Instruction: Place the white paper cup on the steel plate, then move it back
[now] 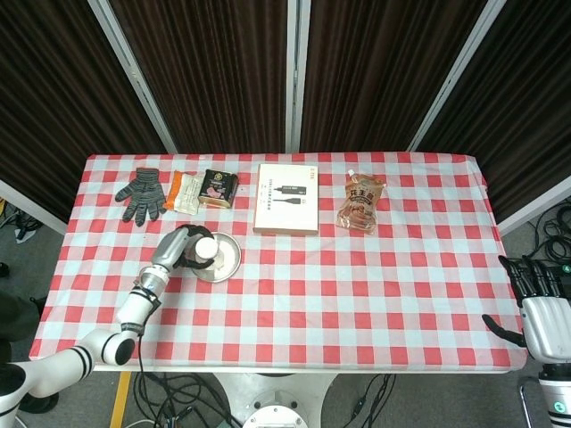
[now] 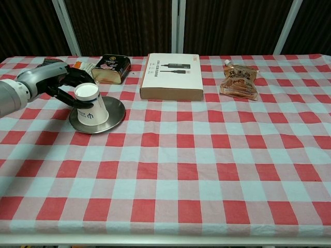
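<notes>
Red-and-white checked tablecloth [image 2: 207, 170] broad and bare toward the near edge and right side; upturned white paper cup [image 2: 91, 104] standing on round steel plate [image 2: 115, 108] at far left, left hand [image 2: 62, 82] wrapped around it; right hand [image 1: 535, 294] spread off the table's right edge, holding nothing.
</notes>
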Controlling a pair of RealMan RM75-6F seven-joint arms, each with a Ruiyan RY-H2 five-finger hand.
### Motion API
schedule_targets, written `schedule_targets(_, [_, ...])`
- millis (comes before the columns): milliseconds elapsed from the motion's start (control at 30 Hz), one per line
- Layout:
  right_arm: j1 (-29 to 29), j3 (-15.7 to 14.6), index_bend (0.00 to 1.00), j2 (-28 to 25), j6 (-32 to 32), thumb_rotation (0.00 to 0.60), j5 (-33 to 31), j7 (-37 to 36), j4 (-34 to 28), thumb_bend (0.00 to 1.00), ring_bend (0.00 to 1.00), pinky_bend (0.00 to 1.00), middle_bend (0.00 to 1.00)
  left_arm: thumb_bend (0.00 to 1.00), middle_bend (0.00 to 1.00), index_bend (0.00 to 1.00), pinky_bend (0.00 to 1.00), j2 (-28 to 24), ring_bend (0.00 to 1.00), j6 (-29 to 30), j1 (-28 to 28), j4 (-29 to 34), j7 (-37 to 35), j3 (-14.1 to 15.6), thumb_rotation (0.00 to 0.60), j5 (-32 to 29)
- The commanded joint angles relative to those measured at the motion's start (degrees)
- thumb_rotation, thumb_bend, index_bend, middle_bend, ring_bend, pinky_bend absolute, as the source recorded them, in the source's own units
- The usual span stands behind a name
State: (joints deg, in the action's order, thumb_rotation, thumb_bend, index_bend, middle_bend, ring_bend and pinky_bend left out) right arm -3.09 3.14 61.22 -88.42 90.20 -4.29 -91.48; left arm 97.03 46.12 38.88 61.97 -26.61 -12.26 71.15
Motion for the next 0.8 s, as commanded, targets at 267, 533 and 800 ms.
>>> schedule_targets(267, [-0.1, -0.21, 0.0, -0.17, 0.3, 0.6, 0.16, 0.37, -0.57, 0.07, 0.0, 0.07, 0.15, 0.27, 0.36, 0.5, 0.12, 0.59, 0.21, 1.35, -0.65, -1.77, 0.62, -0.58, 0.6, -1.04])
schedule_targets(533, [-0.48, -0.21, 0.0, 0.1, 0.59, 0.6, 0.46, 0.49, -0.6, 0.07, 0.0, 0.07, 0.15, 0.27, 0.36, 0.5, 0.12, -0.28, 0.21, 0.92, -1.42, -0.73, -0.75, -0.38, 0.6, -0.84])
schedule_targets(800, [-0.32, -0.29, 0.0, -0.09, 0.56, 0.6, 0.18, 0.94, -0.98, 0.07, 0.0, 0.07, 0.15, 0.27, 0.36, 0.5, 0.12, 1.39, 0.21, 2.97, 0.23, 1.38, 3.28, 0.16, 0.6, 1.95])
